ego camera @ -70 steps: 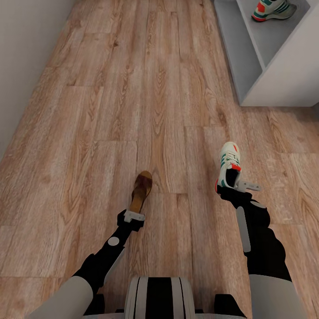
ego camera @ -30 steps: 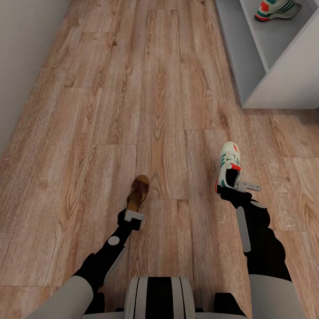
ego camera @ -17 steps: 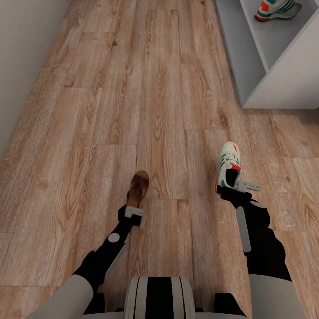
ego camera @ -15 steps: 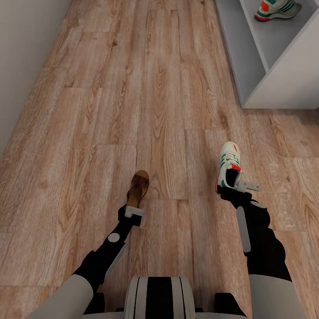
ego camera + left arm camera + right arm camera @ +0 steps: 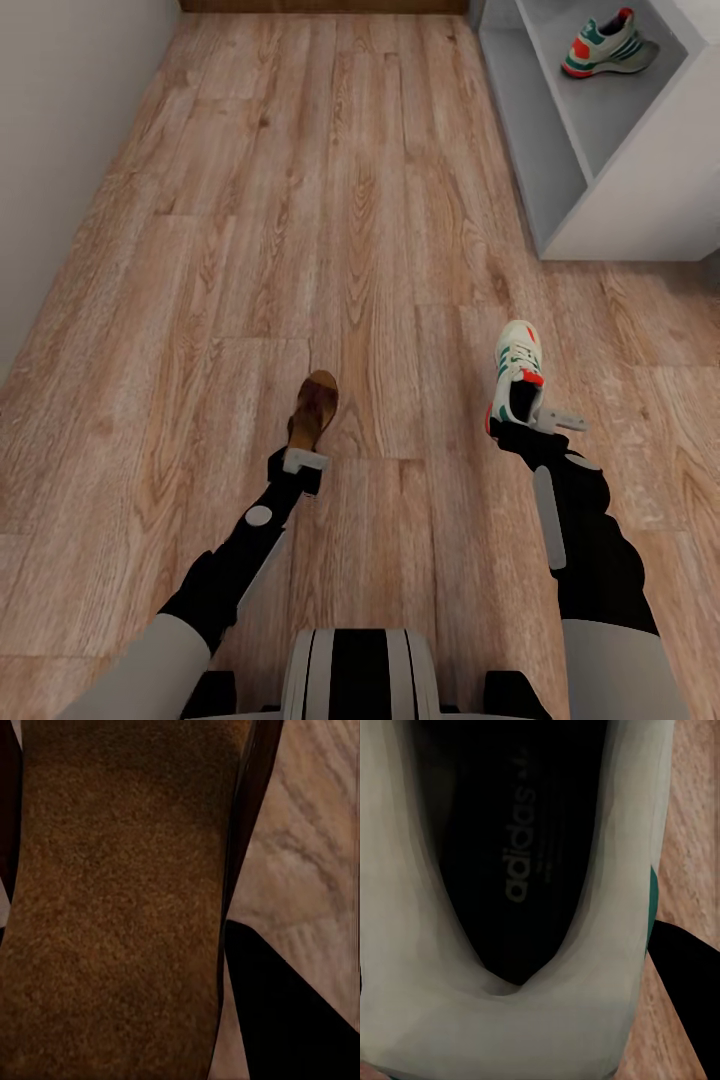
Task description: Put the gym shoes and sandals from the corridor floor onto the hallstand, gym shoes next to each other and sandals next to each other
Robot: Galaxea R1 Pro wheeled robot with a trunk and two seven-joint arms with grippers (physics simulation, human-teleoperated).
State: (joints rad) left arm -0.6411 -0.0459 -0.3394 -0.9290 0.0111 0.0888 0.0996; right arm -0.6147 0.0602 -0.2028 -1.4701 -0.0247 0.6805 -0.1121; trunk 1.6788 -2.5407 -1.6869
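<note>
My left gripper (image 5: 303, 462) is shut on the heel end of a dark-brown sandal (image 5: 314, 408), toe pointing away from me over the corridor floor (image 5: 300, 200). Its fuzzy brown insole (image 5: 120, 915) is close up in the left wrist view. My right gripper (image 5: 530, 420) is shut on the heel of a white gym shoe (image 5: 517, 370) with teal stripes and an orange-red patch. That shoe's dark inside (image 5: 510, 870) faces the right wrist camera. A second gym shoe (image 5: 608, 45) lies on a shelf of the white hallstand (image 5: 640, 200) at the far right.
A pale wall (image 5: 60, 120) runs along the left side of the corridor. A dark wooden strip (image 5: 320, 5) crosses the far end. The hallstand's side panel (image 5: 510, 120) juts onto the floor ahead right. Wide wood planks lie open between the wall and the rack.
The whole picture has shifted, so the camera moved: more of the hallstand and the corridor's far end show. Both grippers still hold the same sandal and gym shoe.
</note>
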